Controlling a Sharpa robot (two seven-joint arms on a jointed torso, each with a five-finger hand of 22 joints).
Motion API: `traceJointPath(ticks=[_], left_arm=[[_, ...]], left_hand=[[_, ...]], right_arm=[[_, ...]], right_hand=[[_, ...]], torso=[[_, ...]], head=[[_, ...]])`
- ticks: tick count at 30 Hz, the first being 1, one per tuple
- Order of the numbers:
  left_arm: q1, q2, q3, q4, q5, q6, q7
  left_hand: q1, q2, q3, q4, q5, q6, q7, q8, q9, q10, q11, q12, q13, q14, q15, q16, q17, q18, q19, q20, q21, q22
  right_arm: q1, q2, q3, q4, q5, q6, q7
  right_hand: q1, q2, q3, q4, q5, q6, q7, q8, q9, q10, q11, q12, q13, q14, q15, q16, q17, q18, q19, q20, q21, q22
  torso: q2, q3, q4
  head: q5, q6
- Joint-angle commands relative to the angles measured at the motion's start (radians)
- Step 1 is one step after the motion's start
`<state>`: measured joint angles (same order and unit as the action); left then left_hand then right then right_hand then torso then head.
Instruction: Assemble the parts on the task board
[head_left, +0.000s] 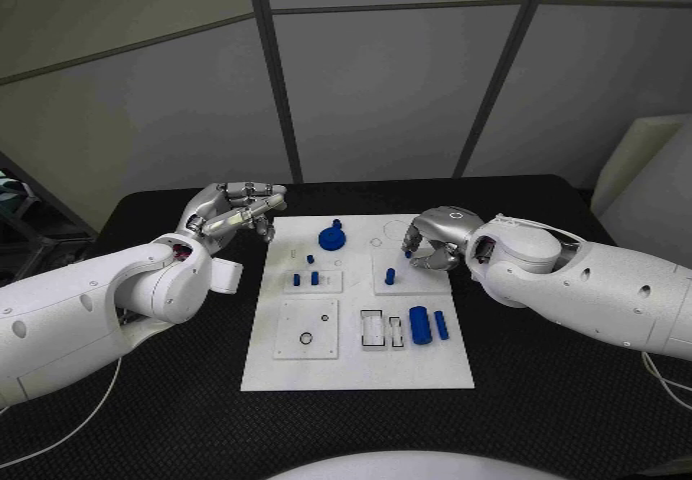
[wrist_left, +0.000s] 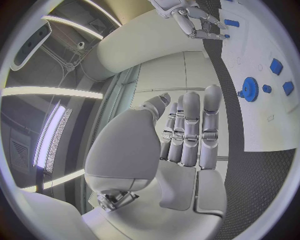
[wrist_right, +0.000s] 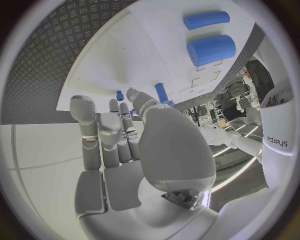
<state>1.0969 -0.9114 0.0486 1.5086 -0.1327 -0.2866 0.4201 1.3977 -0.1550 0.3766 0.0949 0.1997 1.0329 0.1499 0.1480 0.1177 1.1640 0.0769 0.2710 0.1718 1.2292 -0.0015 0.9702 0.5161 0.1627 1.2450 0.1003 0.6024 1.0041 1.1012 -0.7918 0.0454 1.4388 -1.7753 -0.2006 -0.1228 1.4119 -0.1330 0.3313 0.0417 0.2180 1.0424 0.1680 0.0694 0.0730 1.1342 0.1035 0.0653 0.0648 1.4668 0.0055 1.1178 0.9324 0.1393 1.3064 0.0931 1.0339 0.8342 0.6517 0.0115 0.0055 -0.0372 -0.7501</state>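
While the right hand (head_left: 433, 243) hovers over the far right part of the white board (head_left: 361, 370), its fingers curl downward near a small upright blue peg (head_left: 389, 275); I cannot tell from these pictures whether they pinch anything. The left hand (head_left: 238, 212) hangs at the board's far left edge, fingers held together and holding nothing. On the board, a blue gear (head_left: 333, 238) sits toward the far middle, small blue pegs (head_left: 307, 276) stand left of centre, and a thick blue cylinder (head_left: 420, 325) with a thinner blue rod (head_left: 441, 325) beside it lies on the near right. The board rests on the black bench (head_left: 548, 400). To do this step well, the right hand should probably come straight down over the peg, close on it squarely, and lift without tilting. The left hand could steady the board's edge.
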Motion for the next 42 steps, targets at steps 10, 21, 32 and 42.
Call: traceJointPath(ticks=[10, 21, 32, 42], left_arm=[[0.0, 0.0, 0.001, -0.007, 0.022, 0.003, 0.015], [-0.001, 0.005, 0.001, -0.011, 0.022, 0.008, 0.002], [-0.002, 0.008, 0.001, -0.015, 0.022, 0.002, -0.008], [-0.002, 0.01, 0.001, -0.015, 0.022, 0.005, -0.014]], left_hand=[[0.002, 0.009, -0.009, -0.001, 0.0, 0.006, 0.002, 0.003, -0.002, -0.003, -0.001, 0.009, 0.004, -0.008, 0.001, -0.007, -0.003, 0.011, -0.011, -0.001, -0.017, -0.009], [0.006, 0.012, -0.01, -0.002, 0.001, 0.005, 0.003, 0.003, -0.002, -0.007, 0.0, 0.012, 0.006, -0.009, 0.002, -0.007, -0.004, 0.012, -0.013, -0.001, -0.025, -0.015], [0.013, 0.016, -0.01, -0.007, 0.001, 0.002, 0.004, 0.004, -0.003, -0.013, 0.001, 0.017, 0.009, -0.011, 0.002, -0.008, -0.006, 0.013, -0.014, -0.001, -0.035, -0.021], [0.016, 0.017, -0.013, -0.009, 0.001, -0.003, 0.007, 0.003, -0.005, -0.021, 0.003, 0.021, 0.011, -0.013, 0.004, -0.008, -0.008, 0.014, -0.016, 0.0, -0.046, -0.028]], right_arm=[[0.001, 0.021, -0.002, -0.017, -0.031, -0.015, -0.018], [0.001, 0.03, -0.002, -0.025, -0.025, 0.004, -0.01], [0.001, 0.037, -0.002, -0.036, -0.022, 0.063, -0.014], [0.001, 0.045, -0.002, -0.051, -0.022, 0.096, -0.033]], right_hand=[[0.011, 0.008, 0.031, 0.0, -0.004, -0.002, 0.003, -0.003, 0.001, -0.008, 0.001, 0.003, 0.0, 0.025, 0.009, 0.023, 0.016, -0.01, -0.002, 0.009, 0.031, 0.032], [0.022, 0.027, 0.084, -0.004, -0.025, 0.026, -0.002, 0.005, 0.008, 0.028, -0.007, 0.015, 0.003, 0.031, 0.002, 0.081, 0.079, -0.024, 0.02, 0.008, 0.112, 0.131], [0.028, 0.036, 0.127, -0.018, -0.034, 0.056, -0.011, 0.01, 0.014, 0.058, -0.017, 0.016, 0.004, 0.031, -0.005, 0.109, 0.104, -0.029, 0.024, 0.003, 0.153, 0.177], [0.011, 0.017, 0.135, -0.021, -0.044, 0.046, -0.007, -0.002, 0.011, 0.048, -0.012, 0.003, 0.001, 0.027, -0.001, 0.116, 0.106, -0.03, 0.016, 0.005, 0.162, 0.185]], torso=[[-0.002, 0.0003, -0.0012], [-0.002, -0.0006, -0.0006], [-0.003, -0.0016, -0.0002], [-0.003, -0.0003, -0.0013]], head=[[0.006, -0.006], [0.007, -0.01], [0.008, -0.015], [0.007, -0.018]])
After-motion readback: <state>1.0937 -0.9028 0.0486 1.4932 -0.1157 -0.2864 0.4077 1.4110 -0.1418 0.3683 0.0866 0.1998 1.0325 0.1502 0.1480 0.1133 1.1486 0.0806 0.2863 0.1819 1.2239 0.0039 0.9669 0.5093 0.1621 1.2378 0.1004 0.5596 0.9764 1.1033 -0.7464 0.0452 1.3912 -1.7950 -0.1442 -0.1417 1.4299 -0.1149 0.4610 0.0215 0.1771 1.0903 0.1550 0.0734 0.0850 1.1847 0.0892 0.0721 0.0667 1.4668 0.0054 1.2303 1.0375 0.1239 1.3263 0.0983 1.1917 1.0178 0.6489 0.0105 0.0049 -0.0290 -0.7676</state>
